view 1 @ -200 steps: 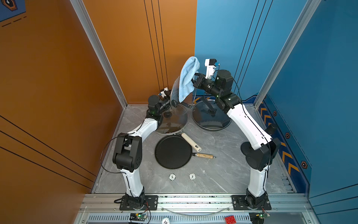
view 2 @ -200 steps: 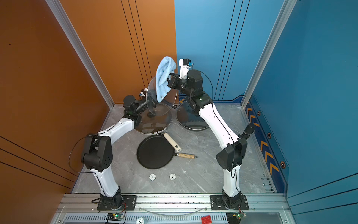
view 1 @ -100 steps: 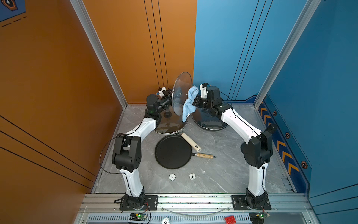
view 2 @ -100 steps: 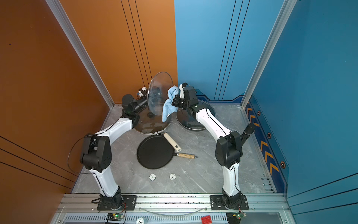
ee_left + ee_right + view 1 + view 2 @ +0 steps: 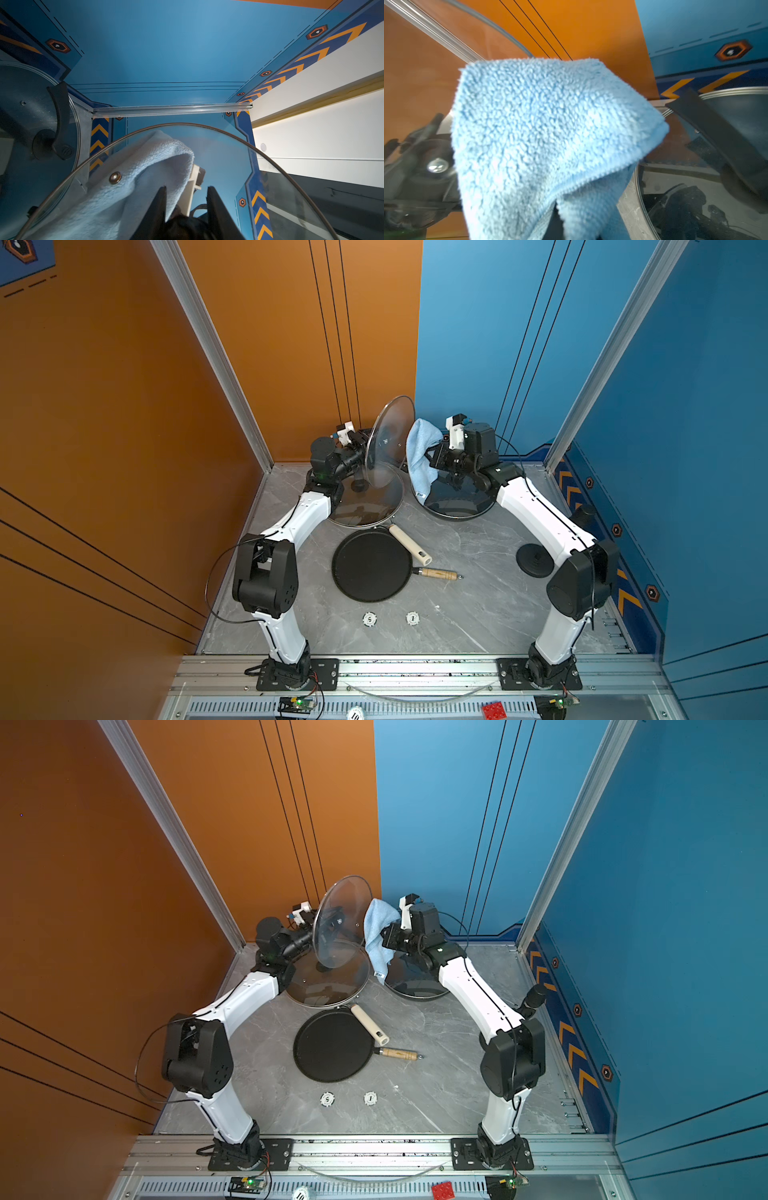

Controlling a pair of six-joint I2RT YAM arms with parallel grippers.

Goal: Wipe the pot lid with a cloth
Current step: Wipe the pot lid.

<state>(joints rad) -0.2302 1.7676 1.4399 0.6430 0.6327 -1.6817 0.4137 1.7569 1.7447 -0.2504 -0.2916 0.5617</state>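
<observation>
The pot lid [image 5: 390, 435], round clear glass with a metal rim, stands on edge in the air above the back of the table. My left gripper [image 5: 362, 450] is shut on its black handle; in the left wrist view both fingers [image 5: 160, 207] flank that handle in front of the glass [image 5: 228, 155]. The light-blue cloth [image 5: 420, 448] hangs from my right gripper [image 5: 434, 452], which is shut on it, right beside the lid's underside. I cannot tell whether they touch. The cloth [image 5: 550, 124] fills the right wrist view and hides those fingers. Its white label [image 5: 419, 492] dangles low.
Two more glass lids lie flat below, one [image 5: 365, 506] under the held lid by a cream handle [image 5: 409, 543], one [image 5: 457, 499] under the right gripper. A black flat pan [image 5: 372, 564] with a wooden handle, a black disc [image 5: 534, 560] and two chips [image 5: 369, 619] lie nearer the front.
The right gripper came down with the cloth from above the lid to beside its underside. The left gripper tipped the lid up more upright and higher.
</observation>
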